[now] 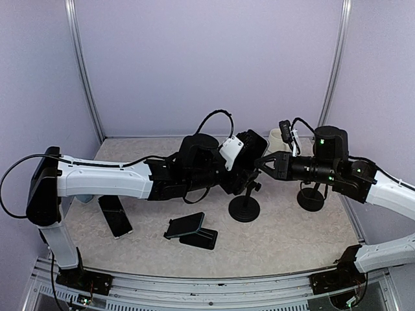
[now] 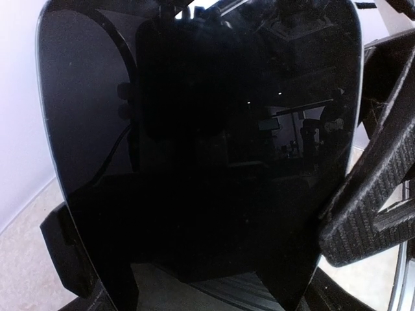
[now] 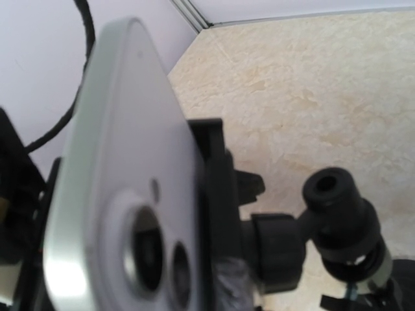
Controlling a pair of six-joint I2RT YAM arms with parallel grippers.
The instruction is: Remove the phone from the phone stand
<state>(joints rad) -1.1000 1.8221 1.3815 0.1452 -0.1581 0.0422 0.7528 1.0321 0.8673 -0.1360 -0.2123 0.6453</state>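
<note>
The phone (image 1: 254, 149) sits in the clamp of a black phone stand (image 1: 244, 208) at mid-table. Its black screen (image 2: 194, 149) fills the left wrist view, and its silver back with lenses (image 3: 130, 214) fills the left of the right wrist view, against the stand's clamp and ball joint (image 3: 279, 249). My left gripper (image 1: 241, 155) is right up against the phone from the left, its fingers showing at both edges. My right gripper (image 1: 262, 165) reaches in from the right. One of its ribbed fingers (image 2: 366, 194) lies at the phone's right edge.
A second stand with a round base (image 1: 311, 197) stands behind my right arm. A dark phone (image 1: 115, 215) lies flat at the left. Another phone on a low stand (image 1: 188, 228) sits at front centre. A white cup (image 1: 279, 137) is at the back.
</note>
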